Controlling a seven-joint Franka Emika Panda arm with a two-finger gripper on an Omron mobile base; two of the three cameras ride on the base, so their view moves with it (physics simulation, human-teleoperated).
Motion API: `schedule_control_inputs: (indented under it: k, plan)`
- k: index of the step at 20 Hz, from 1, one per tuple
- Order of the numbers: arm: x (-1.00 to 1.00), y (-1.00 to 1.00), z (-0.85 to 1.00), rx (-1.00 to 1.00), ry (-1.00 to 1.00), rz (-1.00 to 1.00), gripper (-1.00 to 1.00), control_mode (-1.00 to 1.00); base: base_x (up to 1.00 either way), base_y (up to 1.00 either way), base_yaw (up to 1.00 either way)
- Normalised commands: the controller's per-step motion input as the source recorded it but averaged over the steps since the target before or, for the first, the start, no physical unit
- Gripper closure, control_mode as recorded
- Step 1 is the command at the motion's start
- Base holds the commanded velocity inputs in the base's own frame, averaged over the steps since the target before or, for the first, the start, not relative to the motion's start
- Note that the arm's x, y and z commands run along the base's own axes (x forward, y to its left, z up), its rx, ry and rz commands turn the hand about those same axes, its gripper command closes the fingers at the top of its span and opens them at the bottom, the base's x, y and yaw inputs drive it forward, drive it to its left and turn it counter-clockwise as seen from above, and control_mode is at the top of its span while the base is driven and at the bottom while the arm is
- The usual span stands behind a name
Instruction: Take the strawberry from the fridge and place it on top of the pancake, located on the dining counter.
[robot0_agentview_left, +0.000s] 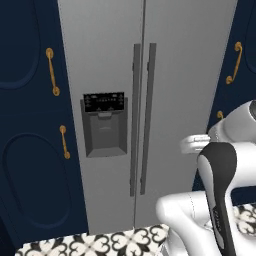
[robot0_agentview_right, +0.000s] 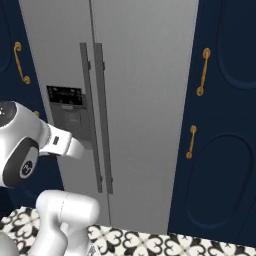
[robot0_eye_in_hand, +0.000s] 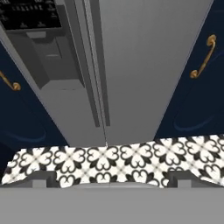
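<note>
So the fridge (robot0_agentview_left: 170, 75) is shut tight, both doors closed, can't see what's inside or where the strawberry is. Left of its handles (robot0_agentview_left: 142, 120) sits the dark dispenser panel (robot0_agentview_left: 104, 124); navy cabinets (robot0_agentview_left: 27, 125) flank the fridge. Gripper (robot0_eye_in_hand: 111, 181) hangs spread wide in front of it, holding nothing.

Even, flat rendered light, sharp throughout, with a soft sheen on the fridge (robot0_agentview_left: 145, 30) doors and no glare.
</note>
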Motion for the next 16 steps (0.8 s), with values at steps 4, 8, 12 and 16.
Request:
schedule_control_inputs:
  k: [4, 8, 12, 16]
  plan:
    - [0.93, 0.09, 0.0, -0.01, 0.09, 0.0, -1.0, -1.0, 0.0, 0.0, 0.0]
    - [1.0, 0.38, 0.0, -0.05, 0.01, 0.0, -1.0, -1.0, 0.0, 0.0, 0.0]
    - [1.0, 0.12, 0.08, -0.01, 0.05, 0.0, -1.0, -1.0, 0.0, 0.0, 0.0]
    - [0.93, -0.05, 0.01, 0.0, 0.09, 0.02, -1.0, -1.0, 0.0, 0.0, 0.0]
